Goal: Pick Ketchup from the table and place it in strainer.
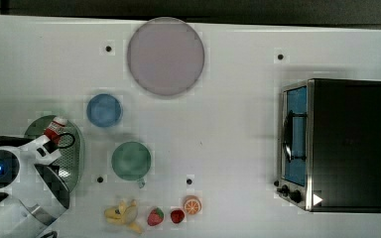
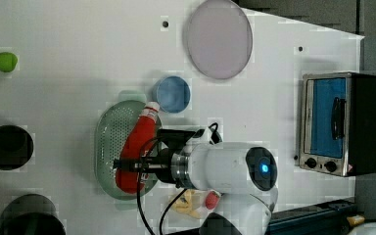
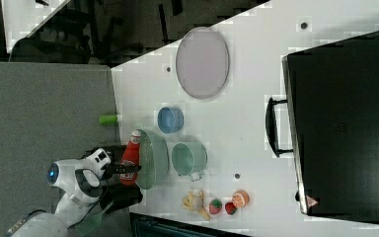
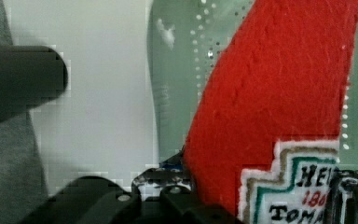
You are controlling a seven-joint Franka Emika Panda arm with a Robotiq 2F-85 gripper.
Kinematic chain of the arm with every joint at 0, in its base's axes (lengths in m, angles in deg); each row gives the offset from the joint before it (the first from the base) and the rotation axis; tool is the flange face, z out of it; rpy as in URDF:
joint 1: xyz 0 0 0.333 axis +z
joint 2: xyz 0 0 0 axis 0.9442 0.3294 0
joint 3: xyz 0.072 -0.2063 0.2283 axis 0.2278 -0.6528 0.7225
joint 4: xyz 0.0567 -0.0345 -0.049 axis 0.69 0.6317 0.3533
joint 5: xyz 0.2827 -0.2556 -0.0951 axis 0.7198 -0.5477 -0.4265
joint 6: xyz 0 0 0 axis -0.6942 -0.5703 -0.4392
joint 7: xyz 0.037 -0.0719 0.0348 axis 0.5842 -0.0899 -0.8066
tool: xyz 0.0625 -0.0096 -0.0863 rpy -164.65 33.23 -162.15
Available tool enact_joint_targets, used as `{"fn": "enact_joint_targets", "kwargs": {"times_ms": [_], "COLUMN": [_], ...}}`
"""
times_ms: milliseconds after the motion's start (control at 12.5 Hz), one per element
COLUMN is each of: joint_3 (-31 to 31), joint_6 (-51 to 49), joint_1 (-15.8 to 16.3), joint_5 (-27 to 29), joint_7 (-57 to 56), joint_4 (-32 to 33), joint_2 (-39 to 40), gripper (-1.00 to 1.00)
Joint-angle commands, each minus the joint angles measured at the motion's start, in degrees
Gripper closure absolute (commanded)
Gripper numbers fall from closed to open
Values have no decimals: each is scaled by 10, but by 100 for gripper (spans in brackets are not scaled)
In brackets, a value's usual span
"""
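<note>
The Ketchup (image 2: pixel 139 139), a soft red bottle with a white cap, is held slanted above the pale green strainer (image 2: pixel 110 132), its cap toward the blue bowl. My gripper (image 2: pixel 132 164) reaches across the bottle's lower half, one finger on each side of it. In the wrist view the red body and its label (image 4: pixel 279 84) sit between the dark fingers, close against both, with the strainer's holed wall (image 4: pixel 177 70) behind. From the top view, the arm covers much of the strainer (image 1: pixel 74 153), and the cap end of the Ketchup (image 1: pixel 54 130) pokes out.
On the white table (image 1: pixel 238 129) a blue bowl (image 1: pixel 104 110) and a teal bowl (image 1: pixel 131 160) stand just beside the strainer. A grey plate (image 1: pixel 165 56) lies at the back, a toaster oven (image 1: pixel 337 144) at the top view's right, toy fruit (image 1: pixel 155 216) along the front.
</note>
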Motion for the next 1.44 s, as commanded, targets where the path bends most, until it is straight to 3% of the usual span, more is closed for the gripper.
{"fn": "enact_joint_targets", "kwargs": {"times_ms": [80, 160, 240, 560, 720, 1040, 1440], "joint_3": [-14, -14, -12, -12, -12, -29, -140], "joint_6": [13, 17, 19, -25, -105, -300, -509], "joint_1": [8, 8, 7, -18, -53, -125, -178], "joint_5": [-28, -28, -28, -26, -17, 76, 102], "joint_7": [26, 28, 37, 121, 117, 97, 93], "joint_4": [-2, -4, -8, -24, -44, -131, -268], "joint_2": [14, 14, 6, -87, -146, -220, -258], "gripper": [-73, -95, -100, -100, -100, -100, -100]}}
